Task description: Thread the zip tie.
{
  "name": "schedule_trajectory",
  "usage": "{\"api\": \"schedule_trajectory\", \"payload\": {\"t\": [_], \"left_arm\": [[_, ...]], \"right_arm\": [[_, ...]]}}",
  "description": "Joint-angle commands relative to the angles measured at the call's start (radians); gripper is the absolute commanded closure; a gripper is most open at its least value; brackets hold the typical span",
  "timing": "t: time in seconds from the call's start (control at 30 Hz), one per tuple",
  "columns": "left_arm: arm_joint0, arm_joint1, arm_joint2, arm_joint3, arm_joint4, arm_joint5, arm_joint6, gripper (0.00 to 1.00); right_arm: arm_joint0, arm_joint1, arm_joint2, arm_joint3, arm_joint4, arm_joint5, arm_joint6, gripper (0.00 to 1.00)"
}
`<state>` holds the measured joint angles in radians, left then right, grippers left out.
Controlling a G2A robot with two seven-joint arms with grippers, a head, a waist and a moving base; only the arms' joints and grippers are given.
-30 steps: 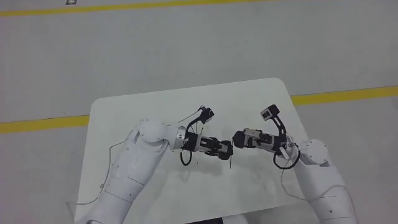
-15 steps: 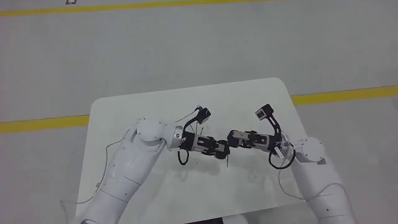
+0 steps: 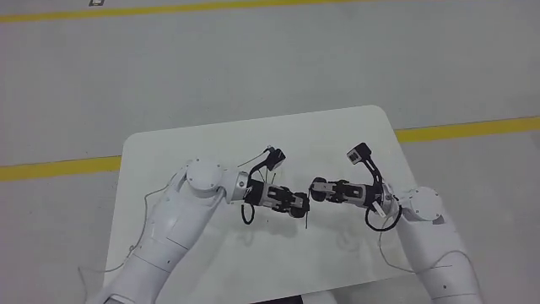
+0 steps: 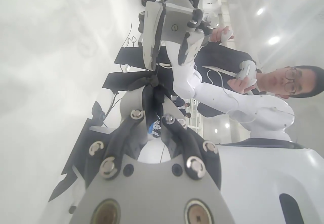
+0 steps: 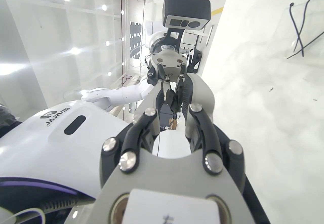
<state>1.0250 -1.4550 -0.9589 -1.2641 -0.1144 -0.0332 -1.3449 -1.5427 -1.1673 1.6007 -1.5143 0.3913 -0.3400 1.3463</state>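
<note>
My left gripper (image 3: pixel 302 205): black padded fingertips pinched shut on thin black zip tie (image 3: pixel 307 218), over white tabletop (image 3: pixel 211 148) middle. My right gripper (image 3: pixel 315 190): grey flat fingers closed, tip-to-tip with left; contents unclear.

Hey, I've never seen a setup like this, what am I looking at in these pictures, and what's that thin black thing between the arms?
It's a two-armed robot at a white table. The top view looks down from above its arms; the other two come from a camera on each wrist. The left gripper pinches a thin black zip tie, tail hanging down, and the right gripper meets it tip to tip. Spare zip ties lie crossed on the table.
</note>
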Motion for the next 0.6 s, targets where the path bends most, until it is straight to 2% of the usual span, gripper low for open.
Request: {"api": "schedule_trajectory", "payload": {"t": [0.0,0.57], "left_arm": [[-0.003,0.003,0.008,0.002,-0.006,0.001,0.001,1.0],[-0.034,0.026,0.07,0.014,-0.049,-0.005,0.018,1.0]], "right_arm": [[0.0,-0.001,-0.002,0.001,-0.005,0.0,0.001,0.81],[0.007,-0.008,-0.014,0.013,-0.034,0.0,0.008,0.86]]}}
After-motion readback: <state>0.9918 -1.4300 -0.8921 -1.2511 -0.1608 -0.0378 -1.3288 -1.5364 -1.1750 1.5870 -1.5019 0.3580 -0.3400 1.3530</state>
